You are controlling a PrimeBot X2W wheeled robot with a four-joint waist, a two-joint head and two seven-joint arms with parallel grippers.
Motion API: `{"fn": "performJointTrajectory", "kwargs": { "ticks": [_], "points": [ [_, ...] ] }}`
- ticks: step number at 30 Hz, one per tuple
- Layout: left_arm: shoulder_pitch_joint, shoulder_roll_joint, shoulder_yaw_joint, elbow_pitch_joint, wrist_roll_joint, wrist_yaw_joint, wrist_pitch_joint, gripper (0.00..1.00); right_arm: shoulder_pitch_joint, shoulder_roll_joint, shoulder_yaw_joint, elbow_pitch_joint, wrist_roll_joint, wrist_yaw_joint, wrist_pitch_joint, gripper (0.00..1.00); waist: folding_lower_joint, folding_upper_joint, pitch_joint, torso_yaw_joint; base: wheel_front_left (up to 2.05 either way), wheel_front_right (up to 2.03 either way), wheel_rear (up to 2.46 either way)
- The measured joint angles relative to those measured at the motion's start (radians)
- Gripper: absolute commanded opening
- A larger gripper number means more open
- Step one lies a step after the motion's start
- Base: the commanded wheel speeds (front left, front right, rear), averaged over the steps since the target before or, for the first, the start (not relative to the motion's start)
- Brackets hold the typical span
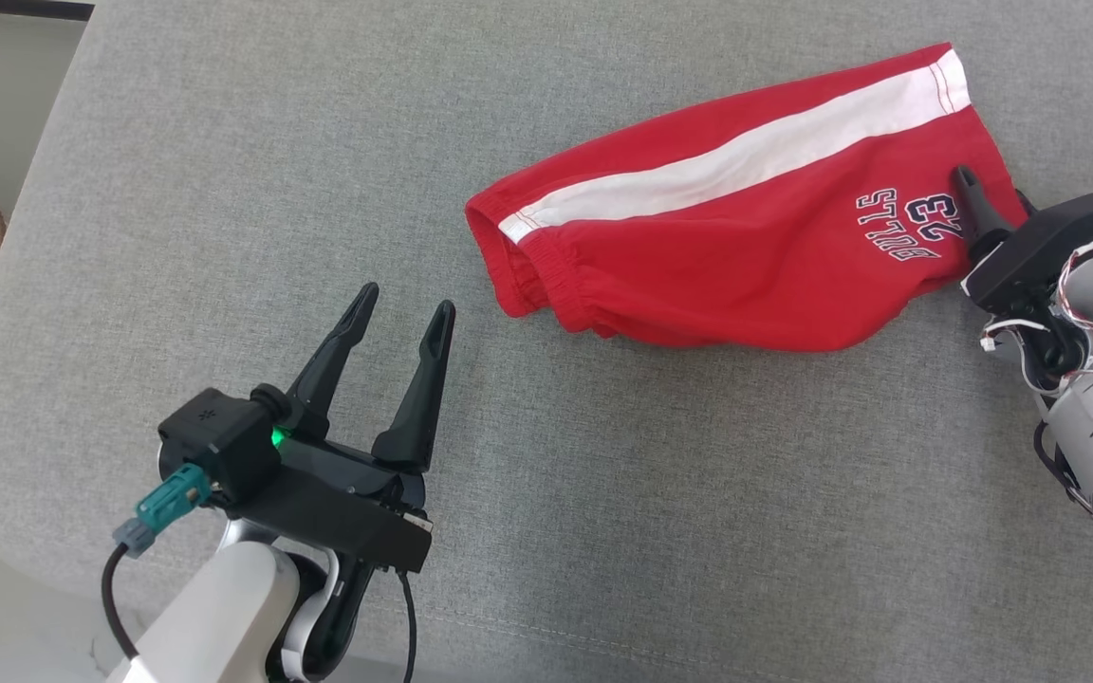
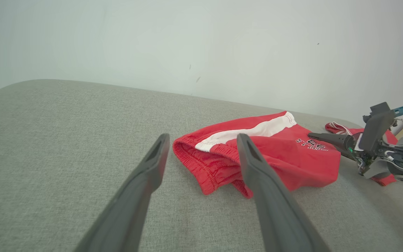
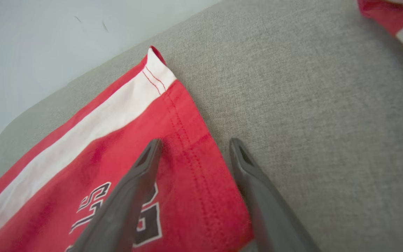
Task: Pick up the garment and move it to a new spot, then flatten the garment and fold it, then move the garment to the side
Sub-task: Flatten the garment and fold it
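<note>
Left gripper [image 1: 409,299], nearest the head cam at lower left, hangs w/ jaws spread and empty over the grey cushion [image 1: 224,190]. The red shorts [image 1: 746,256] lie on that cushion, up and to the right of it, white side stripe up, "BULLS 23" print upside down to me. Long axis runs diagonally: elastic waistband [image 1: 546,275] toward my left arm, leg hem [image 1: 978,133] at far right. The waistband sits near the left jaws but apart, ahead and right of their line. Right gripper [image 3: 195,143] is the nearer one. Its jaws are parted w/ nothing pinched, straddling the hem edge: one finger over the print, the other over bare cushion just beside the fabric. Whether the tips touch cloth I can't tell. My read: right takes the hem end, left must reach fwd-right for the waistband. A second red cloth [image 3: 397,21] lies beyond the right arm, well apart.
</note>
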Motion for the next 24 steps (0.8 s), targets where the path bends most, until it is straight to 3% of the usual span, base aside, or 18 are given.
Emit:
{"fn": "performJointTrajectory", "kwargs": {
  "ticks": [15,16,17,18,19,24],
  "points": [
    [0.007,-0.008,0.022,-0.011,0.013,-0.001,0.0,1.0,-0.005,0.043,-0.024,-0.036,0.084,0.0,0.166,1.0,0.0,0.0,-0.006,-0.007,0.0,0.0,0.0],
    [0.01,-0.009,0.023,-0.012,0.013,-0.002,0.0,1.0,-0.006,0.043,-0.023,-0.033,0.087,0.0,0.178,0.93,0.0,0.0,-0.007,-0.007,0.0,0.0,0.0],
    [0.013,-0.011,0.024,-0.012,0.013,-0.002,0.0,1.0,-0.006,0.043,-0.022,-0.031,0.087,0.001,0.189,0.42,0.0,0.0,-0.008,-0.007,0.0,0.0,0.0],
    [0.016,-0.012,0.025,-0.012,0.014,-0.002,0.0,1.0,-0.006,0.043,-0.021,-0.029,0.087,0.001,0.198,0.13,0.0,0.0,-0.009,-0.007,0.0,0.0,0.0],
    [0.018,-0.013,0.026,-0.012,0.015,-0.002,0.0,1.0,-0.006,0.044,-0.022,-0.026,0.088,0.001,0.2,0.0,0.0,0.0,-0.01,-0.007,0.0,0.0,0.0],
    [0.02,-0.014,0.04,-0.012,0.016,-0.006,0.0,1.0,-0.005,0.056,-0.03,-0.016,0.098,0.001,0.206,0.0,0.0001,0.0001,-0.016,-0.009,0.0,0.0,0.0]
  ]
}}
